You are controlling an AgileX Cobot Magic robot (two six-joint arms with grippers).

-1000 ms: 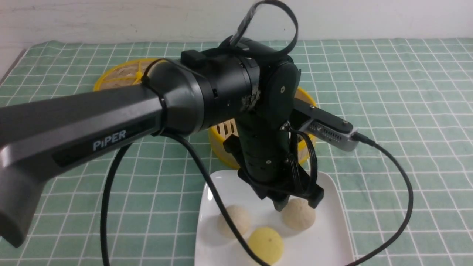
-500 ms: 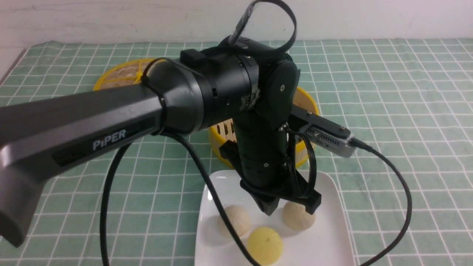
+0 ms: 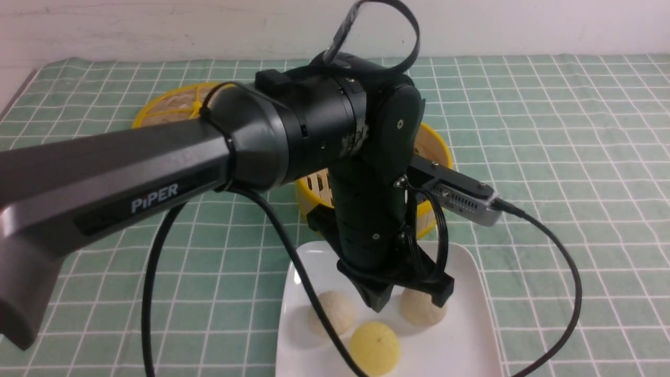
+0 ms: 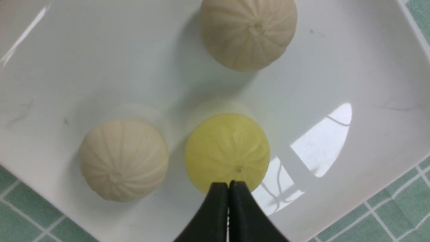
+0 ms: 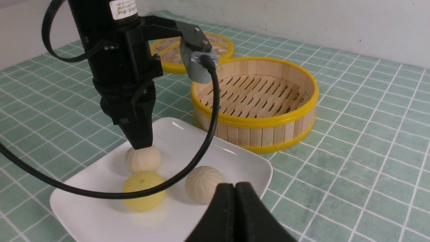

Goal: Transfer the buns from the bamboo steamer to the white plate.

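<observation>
Front view shows a yellow bun (image 3: 375, 348) at the near side of the white plate (image 3: 463, 343), with a beige bun (image 3: 332, 312) to its left and another beige bun (image 3: 421, 309) to its right (none touching). The left gripper (image 3: 379, 305) hangs between the beige two, jaws pressed together and empty. The right gripper (image 5: 235, 187) is likewise closed on nothing. The bamboo steamer (image 5: 262, 134) stands just behind the plate.
</observation>
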